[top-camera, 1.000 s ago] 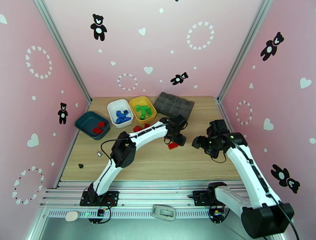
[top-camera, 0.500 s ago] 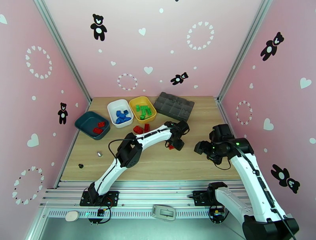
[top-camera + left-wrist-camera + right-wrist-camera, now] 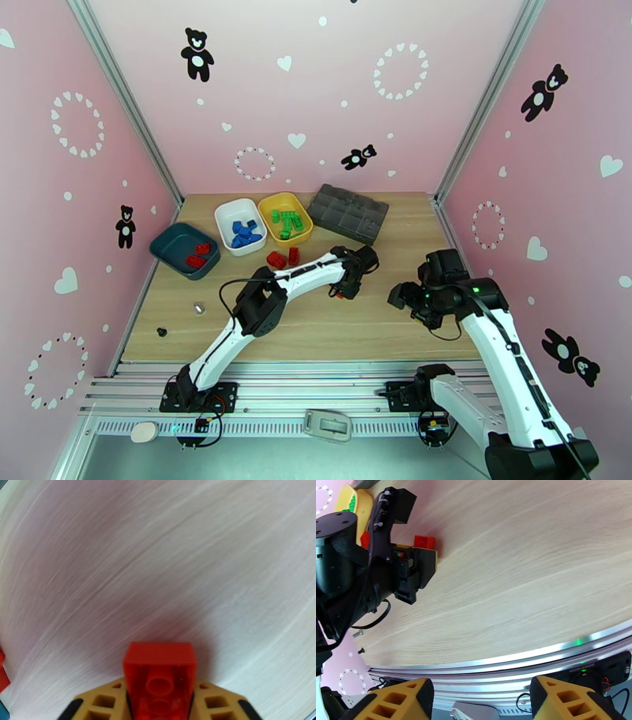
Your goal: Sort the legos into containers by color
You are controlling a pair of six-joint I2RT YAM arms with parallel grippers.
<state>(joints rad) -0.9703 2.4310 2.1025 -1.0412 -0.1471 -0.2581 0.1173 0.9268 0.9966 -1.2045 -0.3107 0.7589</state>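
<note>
left gripper point(image 3: 160, 695) was clenched on red lego point(image 3: 160, 663) at frame bottom centre; brick looked flush on table point(image 3: 158, 559), hard to say; best bet was lift straight up, then carry to teal tray point(image 3: 170, 237) at mid left; right gripper point(image 3: 482, 695) sat gaping, empty, lower edge

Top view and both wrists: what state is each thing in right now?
left gripper: jaws shut on red brick
right gripper: jaws open, empty
teal tray: holds two red bricks
white tray: holds blue bricks
yellow tray: holds green bricks
two loose red bricks: lying on table by yellow tray
</note>
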